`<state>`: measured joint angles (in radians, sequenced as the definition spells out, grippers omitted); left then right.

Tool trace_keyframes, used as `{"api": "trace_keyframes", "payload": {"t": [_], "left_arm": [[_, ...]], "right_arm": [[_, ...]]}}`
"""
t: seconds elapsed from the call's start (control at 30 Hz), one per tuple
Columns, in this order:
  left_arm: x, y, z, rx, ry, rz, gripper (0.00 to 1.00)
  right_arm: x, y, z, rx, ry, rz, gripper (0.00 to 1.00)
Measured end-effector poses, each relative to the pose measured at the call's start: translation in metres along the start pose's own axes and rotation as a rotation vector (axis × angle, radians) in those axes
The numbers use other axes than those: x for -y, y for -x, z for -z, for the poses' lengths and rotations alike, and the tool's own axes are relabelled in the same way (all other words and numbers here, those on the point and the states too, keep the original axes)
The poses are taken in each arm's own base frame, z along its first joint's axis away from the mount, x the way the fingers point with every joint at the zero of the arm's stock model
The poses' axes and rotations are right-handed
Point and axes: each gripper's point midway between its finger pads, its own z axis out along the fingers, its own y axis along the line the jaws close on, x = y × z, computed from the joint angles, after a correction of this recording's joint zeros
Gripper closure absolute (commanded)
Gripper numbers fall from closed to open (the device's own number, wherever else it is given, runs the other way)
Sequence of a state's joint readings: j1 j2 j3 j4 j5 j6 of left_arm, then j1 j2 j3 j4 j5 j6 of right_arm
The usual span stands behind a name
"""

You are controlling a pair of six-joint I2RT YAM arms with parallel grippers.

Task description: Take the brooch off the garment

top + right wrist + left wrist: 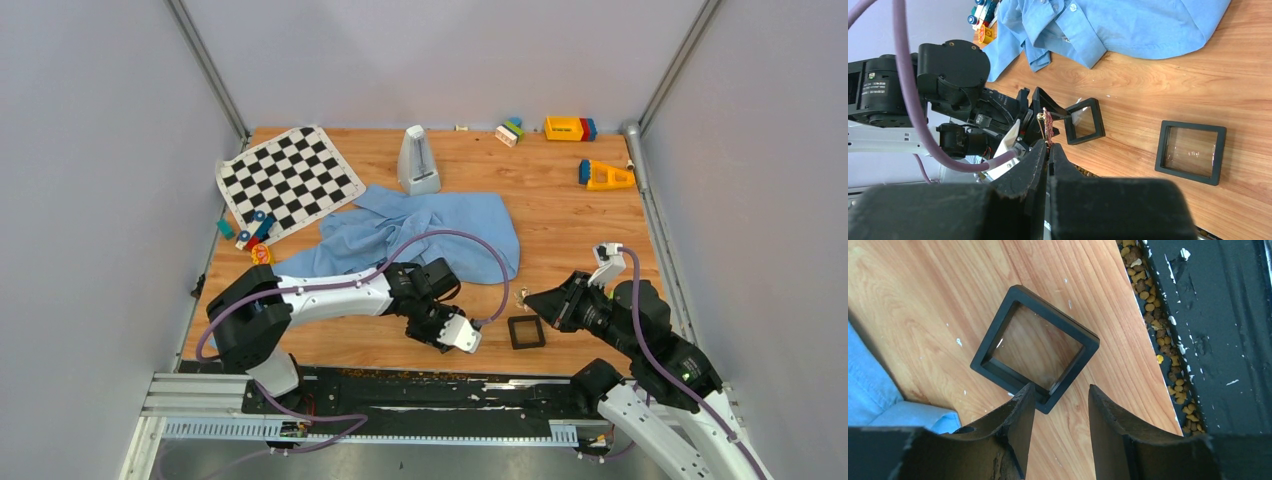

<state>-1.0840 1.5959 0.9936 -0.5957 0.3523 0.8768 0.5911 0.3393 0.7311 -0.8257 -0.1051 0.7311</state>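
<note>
Brooch (pixel 1048 125): was off the shirt (pixel 1128 25), pinched by right gripper (pixel 1049 149).
Left gripper (pixel 1060 397): hung released over a frame (pixel 1058 314).
Remaining: we judged set-down only.

Overhead, looking down on the black frame (pixel 526 320) from well back; at the left wrist, facing another closely; at the right wrist, facing both from farther off.

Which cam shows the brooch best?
Right wrist: the brooch sits pinched in the right gripper, clear of the shirt. Top external: too small to tell. Left wrist: not in view, only a black frame.
</note>
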Motion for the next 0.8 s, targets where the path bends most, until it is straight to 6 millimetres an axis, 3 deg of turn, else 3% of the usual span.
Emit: {"api": "trace_keyframes", "payload": {"t": [0.23, 0.3, 0.4, 0.8], "left_arm": [[0.002, -0.002, -0.011, -0.017, -0.030, -0.003, 0.51], [0.002, -0.001, -0.012, -0.017, -0.032, -0.006, 0.59], [0.004, 0.001, -0.012, -0.017, -0.036, -0.011, 0.63], [0.011, 0.001, -0.019, -0.034, -0.074, -0.015, 0.60]], "right_arm": [[0.000, 0.000, 0.000, 0.000, 0.000, 0.000, 0.99], [0.000, 0.000, 0.000, 0.000, 0.000, 0.000, 0.99], [0.000, 0.000, 0.000, 0.000, 0.000, 0.000, 0.99], [0.000, 0.000, 0.000, 0.000, 0.000, 0.000, 0.99]]}}
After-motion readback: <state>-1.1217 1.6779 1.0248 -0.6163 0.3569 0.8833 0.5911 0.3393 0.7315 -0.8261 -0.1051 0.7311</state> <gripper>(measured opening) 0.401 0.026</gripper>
